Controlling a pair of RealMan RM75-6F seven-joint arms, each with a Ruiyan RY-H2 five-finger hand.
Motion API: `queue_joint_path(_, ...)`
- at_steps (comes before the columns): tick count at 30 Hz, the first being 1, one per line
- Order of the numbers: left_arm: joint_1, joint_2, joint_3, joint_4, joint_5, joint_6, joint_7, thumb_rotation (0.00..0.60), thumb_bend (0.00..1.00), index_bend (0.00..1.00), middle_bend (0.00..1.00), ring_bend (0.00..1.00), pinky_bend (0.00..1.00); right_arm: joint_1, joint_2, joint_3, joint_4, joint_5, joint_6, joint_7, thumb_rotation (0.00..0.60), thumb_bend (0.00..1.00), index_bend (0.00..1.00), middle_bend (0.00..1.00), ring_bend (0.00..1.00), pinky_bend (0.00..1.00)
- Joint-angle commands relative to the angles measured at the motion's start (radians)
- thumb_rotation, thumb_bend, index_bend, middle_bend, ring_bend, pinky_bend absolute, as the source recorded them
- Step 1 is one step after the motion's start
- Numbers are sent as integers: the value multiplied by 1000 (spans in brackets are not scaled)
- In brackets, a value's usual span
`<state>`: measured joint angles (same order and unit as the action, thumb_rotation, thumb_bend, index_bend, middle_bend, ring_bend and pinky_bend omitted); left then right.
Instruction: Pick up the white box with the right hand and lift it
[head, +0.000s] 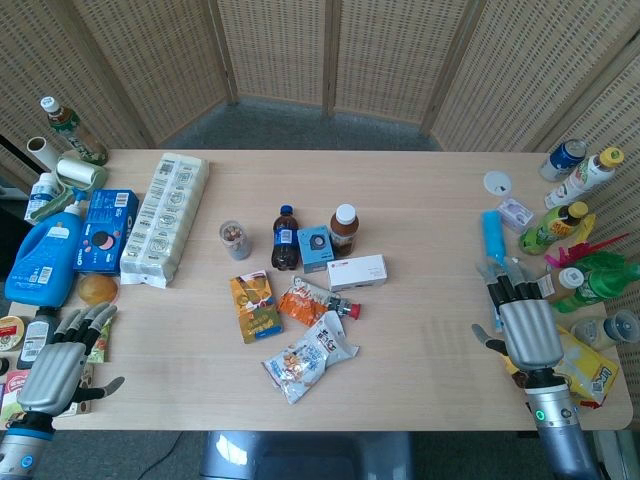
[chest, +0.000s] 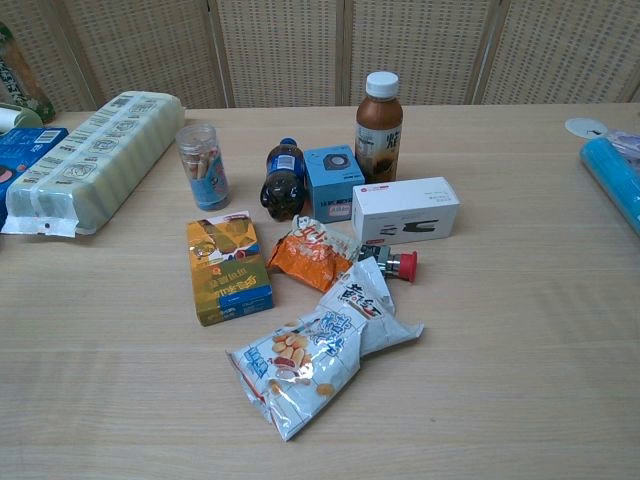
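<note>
The white box (head: 357, 272) lies on its long side near the middle of the table, with a red mark and dark print on its face; the chest view shows the white box (chest: 405, 210) right of a small blue box. My right hand (head: 522, 322) is held above the table at the front right, well to the right of the box, fingers apart and holding nothing. At the front left edge my left hand (head: 62, 360) is also held above the table, open and empty. Neither hand appears in the chest view.
Around the white box stand a brown tea bottle (head: 343, 230), a small blue box (head: 314, 247), a cola bottle (head: 285, 238) and a clear jar (head: 235, 240). Snack packets (head: 310, 355) and an orange packet (head: 253, 306) lie in front. Bottles crowd the right edge (head: 570, 225).
</note>
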<state>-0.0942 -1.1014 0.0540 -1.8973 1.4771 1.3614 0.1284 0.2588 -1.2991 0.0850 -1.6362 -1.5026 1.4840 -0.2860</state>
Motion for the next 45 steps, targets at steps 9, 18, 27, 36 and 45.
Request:
queue_joint_path(9, 12, 0, 13, -15, 17, 15, 8, 600, 221, 49, 18, 0, 0, -3, -6, -5, 5, -17, -19, 42, 600, 194, 0, 0, 0, 0)
queue_joint_path(18, 19, 8, 19, -14, 47, 31, -11, 600, 221, 43, 18, 0, 0, 37, -38, 10, 1, -13, -87, 64, 600, 192, 0, 0, 0, 0)
queue_joint_path(27, 7, -2, 12, 4, 35, 8, -24, 600, 222, 43, 18, 0, 0, 189, -118, 81, 2, 79, -311, 37, 600, 192, 0, 0, 0, 0)
queue_joint_path(36, 4, 7, 5, 21, 15, -1, -42, 600, 221, 43, 18, 0, 0, 361, -249, 164, 99, 238, -520, -1, 600, 193, 0, 0, 0, 0)
queue_joint_path(45, 5, 10, 4, 39, -1, -7, -57, 600, 221, 42, 19, 0, 0, 477, -332, 193, 235, 362, -648, -26, 600, 193, 0, 0, 0, 0)
